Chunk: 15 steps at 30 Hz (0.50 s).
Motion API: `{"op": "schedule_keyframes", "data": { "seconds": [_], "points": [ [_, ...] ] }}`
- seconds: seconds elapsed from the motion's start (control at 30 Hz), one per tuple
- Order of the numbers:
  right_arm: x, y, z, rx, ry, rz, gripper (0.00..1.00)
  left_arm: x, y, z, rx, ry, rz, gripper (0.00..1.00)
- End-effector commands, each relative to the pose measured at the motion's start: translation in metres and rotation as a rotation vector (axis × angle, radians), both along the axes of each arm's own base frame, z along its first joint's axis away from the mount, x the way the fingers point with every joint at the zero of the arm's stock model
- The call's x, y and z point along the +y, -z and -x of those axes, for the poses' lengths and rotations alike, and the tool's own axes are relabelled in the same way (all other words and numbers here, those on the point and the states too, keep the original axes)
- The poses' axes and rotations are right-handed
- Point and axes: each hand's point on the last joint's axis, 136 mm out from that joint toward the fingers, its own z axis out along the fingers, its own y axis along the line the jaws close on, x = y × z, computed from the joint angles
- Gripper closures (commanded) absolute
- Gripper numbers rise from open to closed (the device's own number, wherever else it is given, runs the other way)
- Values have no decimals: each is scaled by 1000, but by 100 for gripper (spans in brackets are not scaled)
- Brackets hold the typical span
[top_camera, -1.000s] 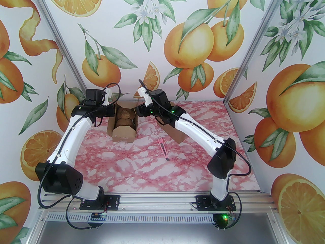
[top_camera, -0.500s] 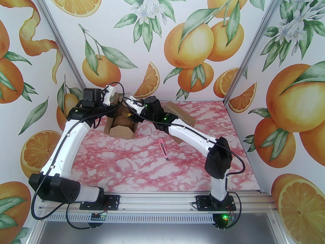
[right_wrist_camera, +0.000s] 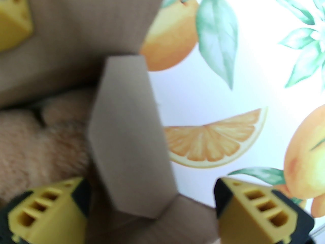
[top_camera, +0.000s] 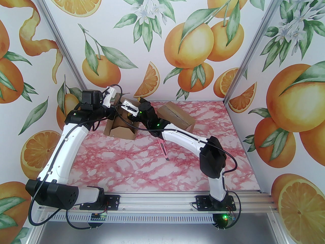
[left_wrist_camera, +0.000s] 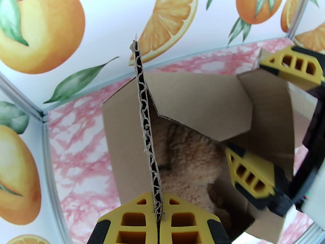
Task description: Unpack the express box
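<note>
Overhead, the open express box (top_camera: 119,132) of plain brown corrugated cardboard sits at about 10 o'clock on the glossy pink marble-patterned table (top_camera: 157,171), with both arms bent over it. The left gripper (left_wrist_camera: 158,216) has its ribbed yellow fingers pinched tight on the raw, frayed edge of an upright flap (left_wrist_camera: 146,126), its fluted core visible end-on in the left wrist view. Below that flap lies a tan plush toy (left_wrist_camera: 188,159) with a nubbly, fleece-like pile; box walls and flaps cover most of it, so its shape cannot be made out.

The right gripper (right_wrist_camera: 149,187) hangs at the box mouth with its fingers spread wide, clamped on nothing. A smooth six-sided flap (right_wrist_camera: 127,149) stands between them, blurred in the right wrist view, and whether either finger touches it cannot be told.

A second cardboard box (top_camera: 177,116), closed and tilted, rests at 1 o'clock, its near corner hidden behind the right arm. A slim pink utility knife (top_camera: 164,151) lies flat near the table's middle, its far end cut off by the same arm.
</note>
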Motion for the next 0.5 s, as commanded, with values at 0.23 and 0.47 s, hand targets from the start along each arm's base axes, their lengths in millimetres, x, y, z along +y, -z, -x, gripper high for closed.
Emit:
{"op": "schedule_keyframes", "data": {
  "seconds": [0.23,0.47],
  "points": [
    [-24,-33,-15,-7,79,-167,17,-14,-15,14,-83,105,-36,100],
    [-37,-30,-24,243,-62,-410,23,-18,-11,16,-83,131,-39,100]
  ]
}}
